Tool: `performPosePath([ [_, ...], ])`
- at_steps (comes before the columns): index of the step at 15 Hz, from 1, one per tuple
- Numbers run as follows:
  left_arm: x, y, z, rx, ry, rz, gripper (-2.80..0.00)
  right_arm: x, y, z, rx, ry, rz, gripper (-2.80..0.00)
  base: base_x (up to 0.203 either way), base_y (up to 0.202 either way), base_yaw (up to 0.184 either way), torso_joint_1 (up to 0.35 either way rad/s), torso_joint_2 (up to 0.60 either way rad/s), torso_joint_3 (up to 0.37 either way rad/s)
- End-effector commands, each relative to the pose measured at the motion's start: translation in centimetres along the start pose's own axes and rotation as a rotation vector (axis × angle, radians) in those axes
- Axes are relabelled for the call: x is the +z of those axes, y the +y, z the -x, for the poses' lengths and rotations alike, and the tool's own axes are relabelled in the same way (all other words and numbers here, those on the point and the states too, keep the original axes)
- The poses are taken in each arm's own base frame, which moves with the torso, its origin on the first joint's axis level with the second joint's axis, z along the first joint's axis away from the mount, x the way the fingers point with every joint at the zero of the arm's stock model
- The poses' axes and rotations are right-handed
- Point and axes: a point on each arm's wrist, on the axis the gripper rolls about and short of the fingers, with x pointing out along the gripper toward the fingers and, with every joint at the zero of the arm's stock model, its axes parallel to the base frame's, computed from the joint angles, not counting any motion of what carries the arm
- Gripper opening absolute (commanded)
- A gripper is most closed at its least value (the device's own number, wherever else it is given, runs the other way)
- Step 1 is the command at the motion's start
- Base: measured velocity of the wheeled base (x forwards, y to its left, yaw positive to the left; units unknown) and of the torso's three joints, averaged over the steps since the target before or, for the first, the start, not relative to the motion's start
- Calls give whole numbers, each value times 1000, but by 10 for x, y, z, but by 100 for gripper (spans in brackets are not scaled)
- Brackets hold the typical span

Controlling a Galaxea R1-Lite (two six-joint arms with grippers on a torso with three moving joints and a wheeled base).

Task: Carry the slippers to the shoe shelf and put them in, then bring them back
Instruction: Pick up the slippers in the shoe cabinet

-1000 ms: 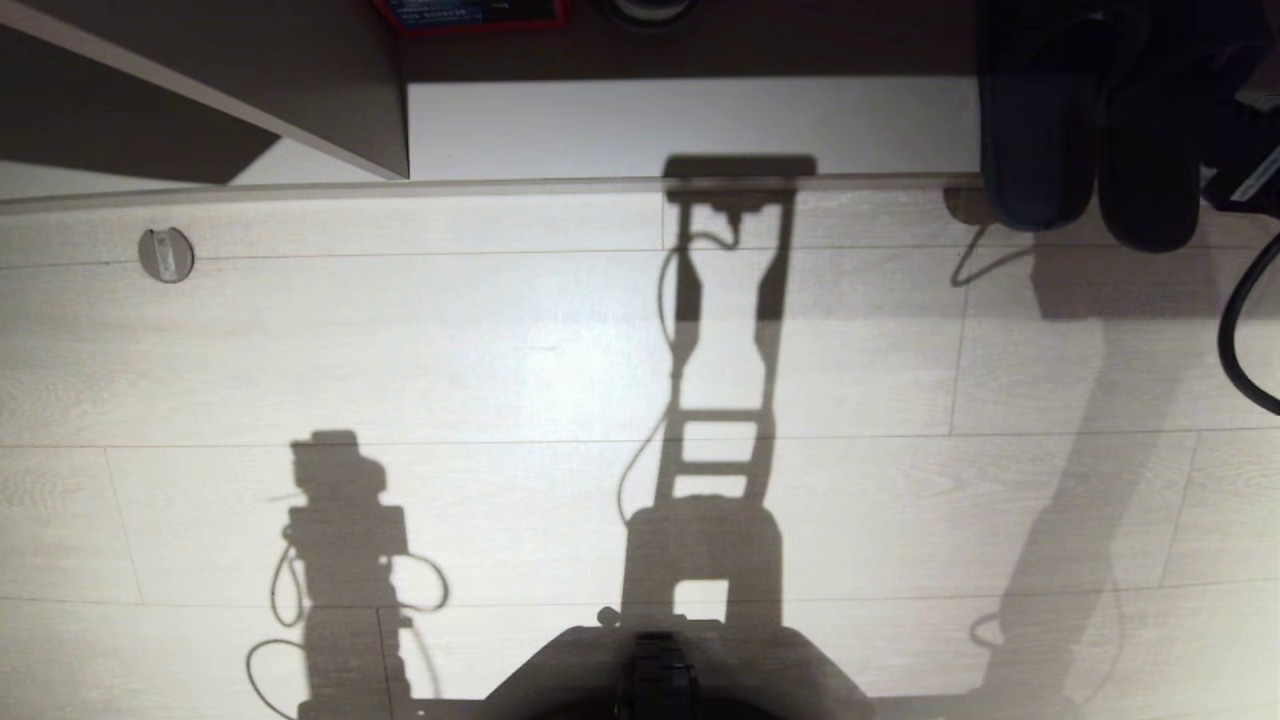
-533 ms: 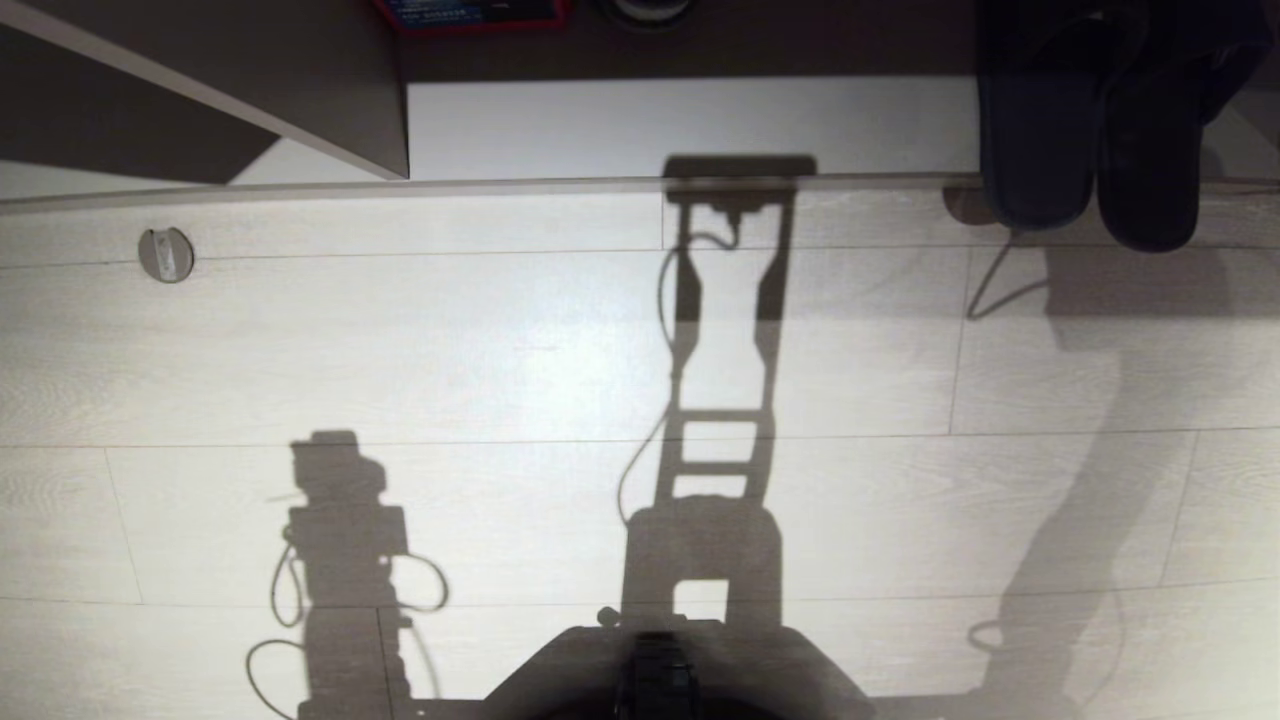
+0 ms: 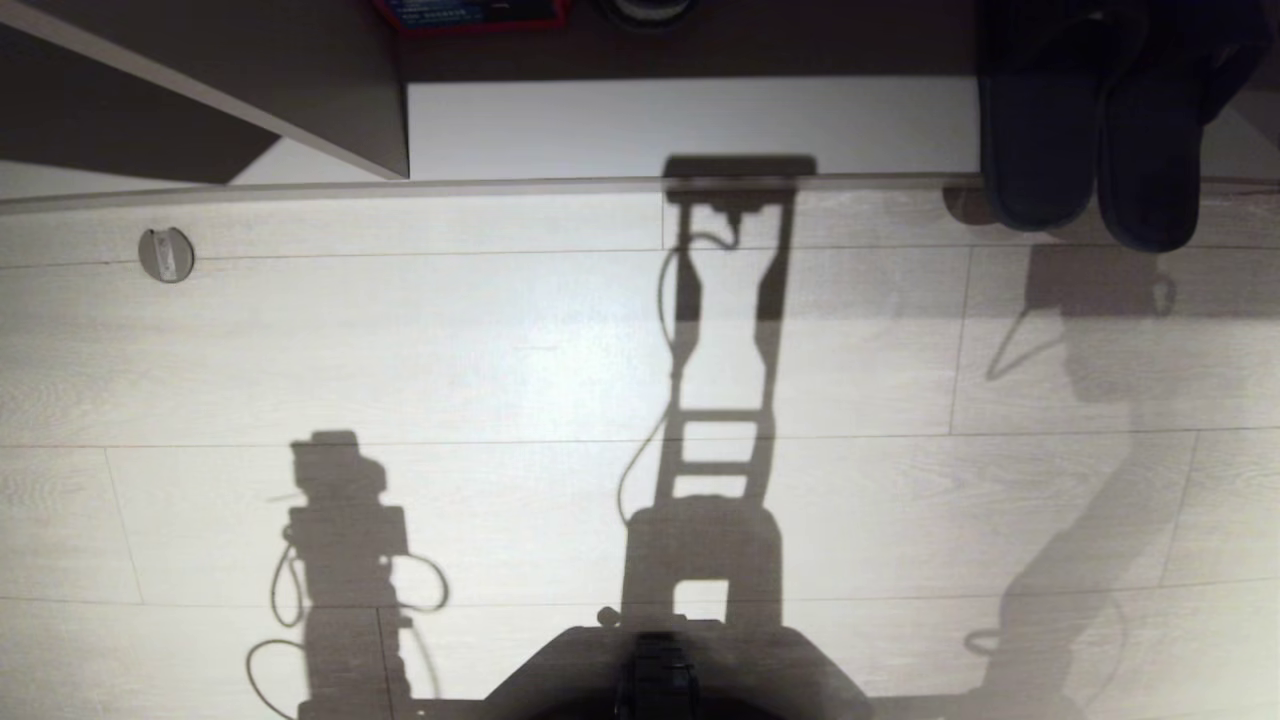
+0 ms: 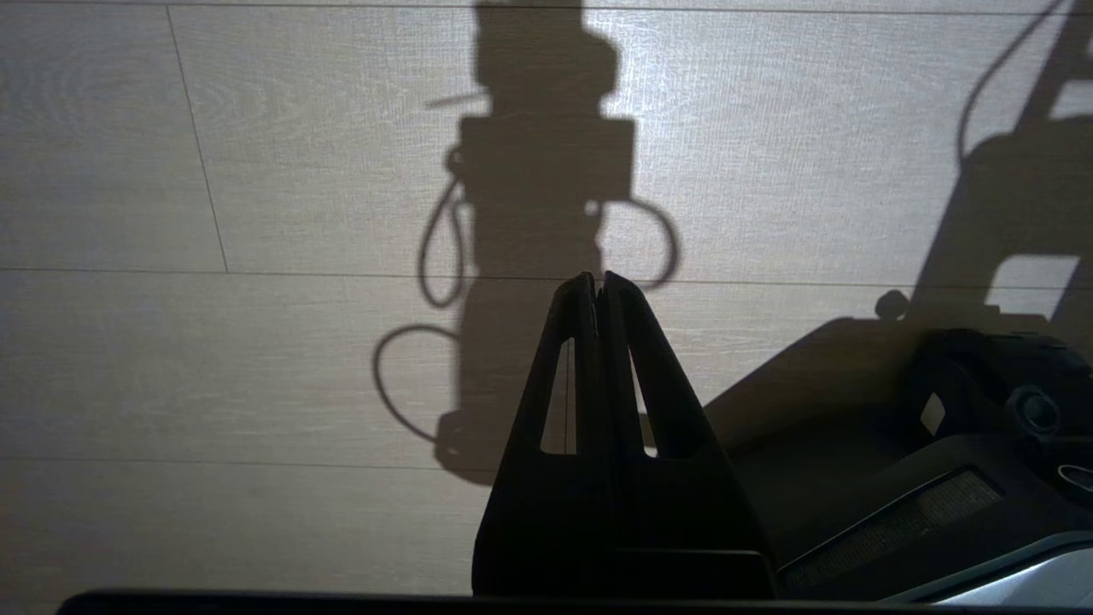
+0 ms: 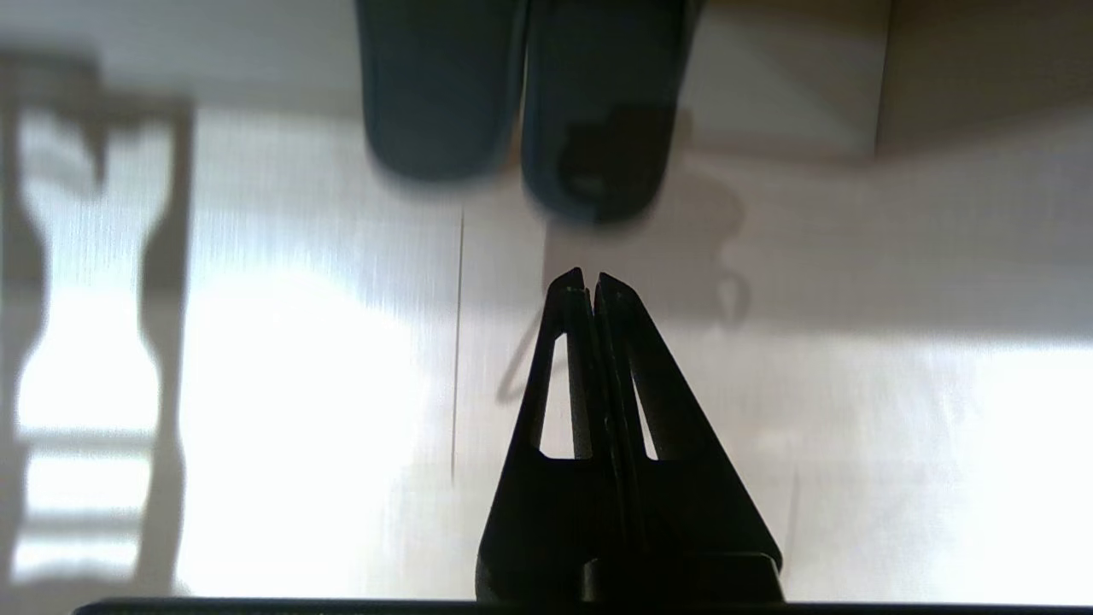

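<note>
The two dark slippers (image 3: 1035, 140) lie side by side at the far right on the shoe shelf's pale bottom plank (image 3: 690, 125), their rounded ends overhanging its front edge. In the right wrist view the slippers (image 5: 440, 85) are just ahead of my right gripper (image 5: 585, 282), which is shut, holds nothing and hovers over the floor apart from them. In the head view the right arm shows only as a shadow. My left gripper (image 4: 596, 280) is parked shut and empty over the floor.
A slanted divider panel (image 3: 250, 80) stands at the shelf's left. A red-edged box (image 3: 470, 12) sits deep in the shelf. A round metal fitting (image 3: 166, 254) is set in the floor at left. My own base (image 3: 660, 670) is at the near edge.
My right arm has drawn back from the slippers and out of the head view, its shadow sliding toward me. The slippers stay on the shelf. The left arm has not moved.
</note>
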Motion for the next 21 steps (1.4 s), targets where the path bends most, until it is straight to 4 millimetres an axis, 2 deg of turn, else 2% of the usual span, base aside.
performPosePath([
  [1,0,0,0,1,-1,1,-280,-12,-5,36,-4,-17,-1,-280,0,0,0,0,0,0],
  [4,0,0,0,1,-1,1,-280,-43,-7,68,8,68,15,-280,0,0,0,0,0,0],
  [8,0,0,0,1,-1,1,-280,-94,-4,92,4,184,37,-280,0,0,0,0,0,0],
  [11,0,0,0,1,-1,1,-280,-122,-2,106,31,218,41,-280,0,0,0,0,0,0],
  [13,0,0,0,1,-1,1,-280,-132,-1,114,51,242,40,-280,0,0,0,0,0,0],
  [21,0,0,0,1,-1,1,-280,-149,0,138,135,248,6,-280,0,0,0,0,0,0],
])
